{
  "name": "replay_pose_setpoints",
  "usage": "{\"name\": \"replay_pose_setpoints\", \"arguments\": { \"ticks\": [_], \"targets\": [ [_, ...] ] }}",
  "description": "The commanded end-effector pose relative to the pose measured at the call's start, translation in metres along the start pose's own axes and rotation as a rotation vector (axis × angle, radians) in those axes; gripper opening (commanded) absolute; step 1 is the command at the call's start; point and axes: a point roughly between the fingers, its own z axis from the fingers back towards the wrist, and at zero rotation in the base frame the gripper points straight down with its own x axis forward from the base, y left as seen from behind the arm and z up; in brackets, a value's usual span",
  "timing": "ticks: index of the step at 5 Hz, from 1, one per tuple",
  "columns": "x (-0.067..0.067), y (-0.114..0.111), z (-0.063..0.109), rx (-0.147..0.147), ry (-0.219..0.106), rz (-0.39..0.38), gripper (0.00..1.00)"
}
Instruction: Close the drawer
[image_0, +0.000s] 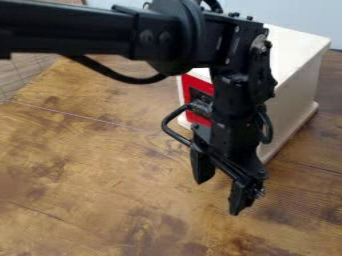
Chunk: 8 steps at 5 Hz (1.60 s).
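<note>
The drawer (197, 92) is being seen as a red front panel set in the left face of a white cabinet (291, 70), which is standing at the upper right of the wooden table (67, 160). Most of the red panel is being hidden by the arm, so it cannot be told whether the drawer is sitting flush or is pulled out a little.

The gripper (222, 184) is being held directly in front of the red panel, pointing down toward the table. Its two dark fingers (203, 168) are being kept spread, with bare table showing between them and nothing being pinched. The fingertips appear to be hanging just above the wood; contact is not being confirmed from this view.

A black cable loop (170, 129) is being seen bulging out to the left of the wrist. The black arm (94, 38) is being extended in from the upper left edge.
</note>
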Motion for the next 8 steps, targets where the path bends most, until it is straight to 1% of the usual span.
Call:
{"name": "replay_pose_setpoints", "arguments": {
  "ticks": [1, 2, 4, 5, 6, 7, 8],
  "targets": [
    [0.009, 0.014, 0.028, 0.018, -0.074, 0.004, 1.0],
    [0.01, 0.018, 0.031, 0.019, -0.065, -0.012, 1.0],
    [0.005, 0.025, 0.017, 0.013, -0.051, -0.084, 1.0],
    [0.001, 0.025, 0.018, 0.011, -0.04, -0.033, 1.0],
    [-0.003, 0.022, 0.022, 0.013, -0.034, -0.011, 1.0],
    [-0.005, 0.013, 0.026, 0.011, -0.039, -0.005, 1.0],
    [0.0, 0.003, 0.021, 0.006, -0.034, 0.091, 1.0]
  ]
}}
